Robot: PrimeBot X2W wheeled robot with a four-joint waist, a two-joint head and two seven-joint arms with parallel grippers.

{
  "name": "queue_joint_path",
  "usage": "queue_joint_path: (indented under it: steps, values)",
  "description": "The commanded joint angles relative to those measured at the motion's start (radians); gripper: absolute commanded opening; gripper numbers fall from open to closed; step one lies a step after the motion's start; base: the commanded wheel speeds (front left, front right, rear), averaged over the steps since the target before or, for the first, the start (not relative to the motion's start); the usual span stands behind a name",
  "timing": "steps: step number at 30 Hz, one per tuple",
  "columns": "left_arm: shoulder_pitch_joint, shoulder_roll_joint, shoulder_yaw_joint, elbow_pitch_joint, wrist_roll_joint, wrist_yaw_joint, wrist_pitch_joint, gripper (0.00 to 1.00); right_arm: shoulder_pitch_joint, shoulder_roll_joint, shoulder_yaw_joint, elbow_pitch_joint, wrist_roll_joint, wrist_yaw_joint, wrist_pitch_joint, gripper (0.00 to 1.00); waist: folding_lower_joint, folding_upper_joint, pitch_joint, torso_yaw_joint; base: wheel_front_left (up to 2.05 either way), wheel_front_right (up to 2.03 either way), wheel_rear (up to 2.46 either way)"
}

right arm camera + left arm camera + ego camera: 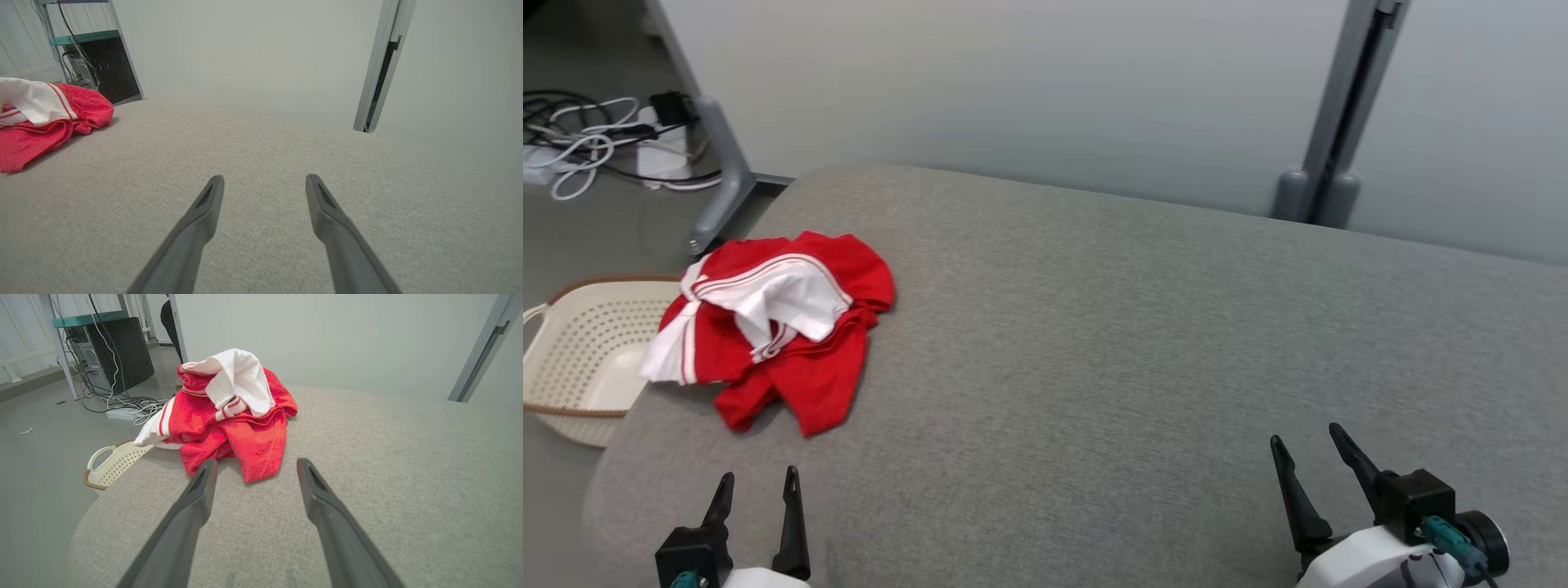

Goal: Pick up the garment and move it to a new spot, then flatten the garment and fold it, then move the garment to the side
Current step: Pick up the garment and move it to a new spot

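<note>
A crumpled red garment point(784, 327) with white panels and stripes lies bunched near the left edge of the grey fabric surface point(1143, 343). My left gripper point(758, 475) stands open at the near left, just short of the garment's lower hem, nothing between its fingers. In the left wrist view the garment point(233, 420) sits right ahead of the open gripper point(255, 463). My right gripper point(1305, 437) is open at the near right, far from the cloth. The right wrist view has the garment point(49, 118) at its far left and the open gripper point(264, 179) over bare fabric.
A cream perforated basket point(580, 359) sits on the floor just left of the surface, partly under the garment's edge. Cables and a power strip point(596, 147) lie on the floor beyond. Grey partition panels with a post point(1331, 122) stand behind the surface.
</note>
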Motion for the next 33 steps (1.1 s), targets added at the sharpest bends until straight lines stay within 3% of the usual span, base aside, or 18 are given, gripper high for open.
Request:
queue_joint_path:
  steps: [1, 9, 15, 25, 33]
  values:
    - [0.012, 0.004, 0.014, 0.000, 0.010, -0.003, -0.001, 1.00, -0.006, -0.004, 0.019, 0.004, 0.007, 0.000, -0.005, 1.00, -0.0001, 0.0000, -0.006, 0.092, 0.00, 0.00, 0.00]
    - [0.026, 0.004, 0.032, 0.009, 0.020, -0.013, -0.001, 1.00, -0.008, -0.004, 0.047, 0.008, 0.024, 0.000, -0.005, 1.00, -0.0001, 0.0000, -0.007, 0.189, 0.00, 0.00, 0.00]
    - [0.015, 0.003, 0.040, 0.005, -0.011, -0.012, -0.001, 1.00, -0.015, -0.004, 0.055, 0.010, 0.025, 0.000, -0.005, 1.00, -0.0001, 0.0000, 0.016, 0.216, 0.00, 0.00, 0.00]
    - [-0.059, 0.004, 0.032, 0.039, -0.055, -0.026, -0.001, 1.00, -0.047, -0.023, 0.068, 0.006, 0.012, 0.000, -0.005, 1.00, -0.0001, 0.0000, 0.084, 0.163, 0.00, 0.00, 0.00]
    - [-0.311, 0.066, 0.035, 0.103, -0.003, -0.086, -0.001, 1.00, -0.094, -0.077, 0.079, -0.008, 0.019, 0.000, -0.005, 1.00, -0.0001, 0.0000, 0.187, 0.092, 0.00, 0.00, 0.00]
